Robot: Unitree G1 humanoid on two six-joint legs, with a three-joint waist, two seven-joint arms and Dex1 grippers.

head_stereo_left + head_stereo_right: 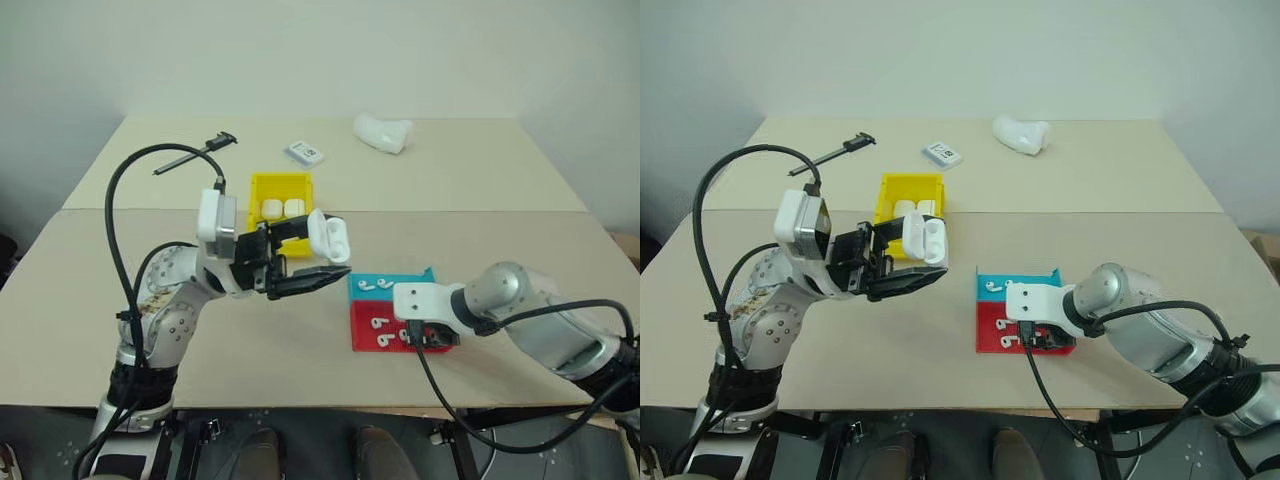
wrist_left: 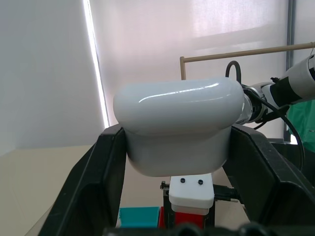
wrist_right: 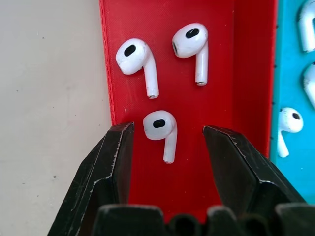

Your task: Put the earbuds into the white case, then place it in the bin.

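Observation:
My left gripper (image 1: pixel 322 250) is shut on the white case (image 1: pixel 326 236) and holds it in the air, just right of the yellow bin (image 1: pixel 256 186). The case's lid stands flipped open. In the left wrist view the case (image 2: pixel 177 123) sits clamped between both black fingers. My right gripper (image 3: pixel 167 132) points down into the red tray (image 3: pixel 216 73); it is open, with one earbud (image 3: pixel 158 125) lying between its fingertips, untouched. Two more earbuds (image 3: pixel 132 54) lie further along the same tray. In the head view the right gripper (image 1: pixel 425 338) hangs over the red tray (image 1: pixel 365 340).
A teal tray (image 1: pixel 405 281) with several earbuds adjoins the red one. Two white cases (image 1: pixel 281 208) lie inside the yellow bin. At the table's far side lie a lumpy white object (image 1: pixel 383 132), a small flat box (image 1: pixel 304 152) and a black tool (image 1: pixel 195 155).

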